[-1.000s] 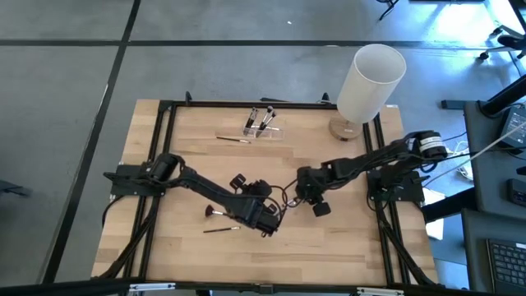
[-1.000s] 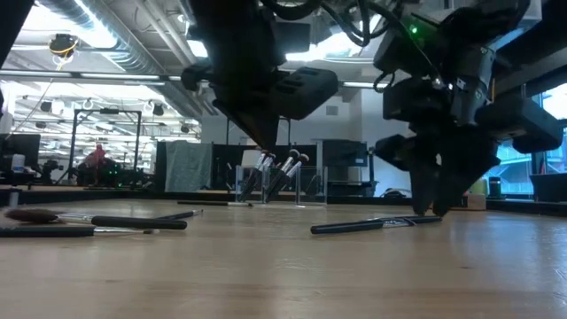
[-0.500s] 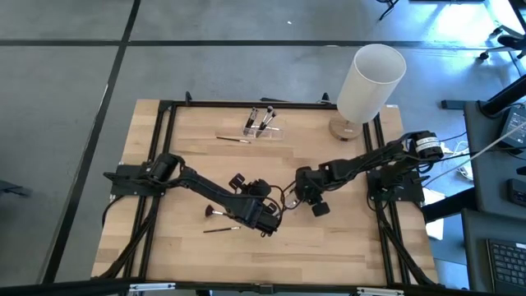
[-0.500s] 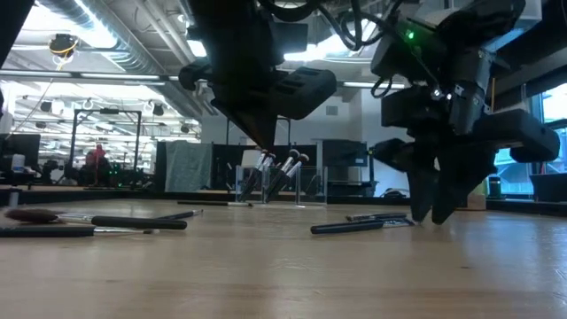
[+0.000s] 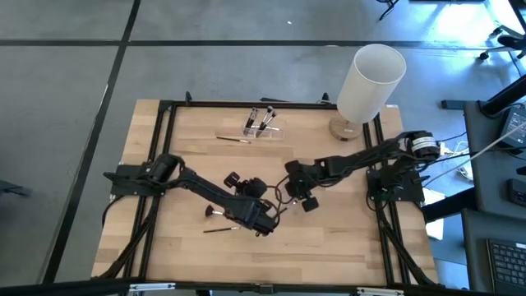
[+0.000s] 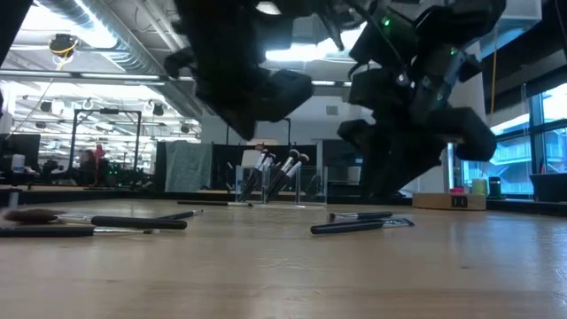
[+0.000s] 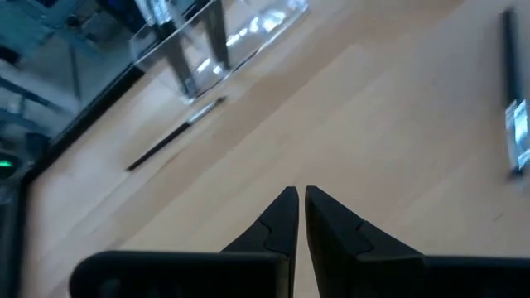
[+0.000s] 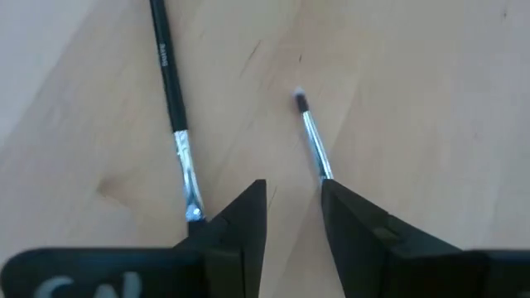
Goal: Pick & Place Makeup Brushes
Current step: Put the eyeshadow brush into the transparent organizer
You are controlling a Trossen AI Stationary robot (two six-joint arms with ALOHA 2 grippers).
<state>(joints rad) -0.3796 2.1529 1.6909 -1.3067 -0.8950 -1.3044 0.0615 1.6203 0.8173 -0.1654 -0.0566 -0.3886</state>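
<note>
While the right gripper (image 8: pixel 291 217) hovered mid-table, fingers apart, two makeup brushes (image 8: pixel 171 108) lay flat just beyond its tips. Left gripper (image 7: pixel 300 217) sat shut nearby, empty; more brushes stood in the clear holder (image 5: pixel 261 125).

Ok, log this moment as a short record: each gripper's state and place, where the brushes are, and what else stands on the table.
left gripper: shut, empty, above bare wood near the table's middle
right gripper: open, low over two brushes, holding nothing
brushes under right gripper: thin brush between its fingers; dark-handled brush just outside them
clear holder: at the far edge, brushes standing in it
loose brushes: one by the holder, two near the left arm
white cylinder: far right corner
table: light wood
</note>
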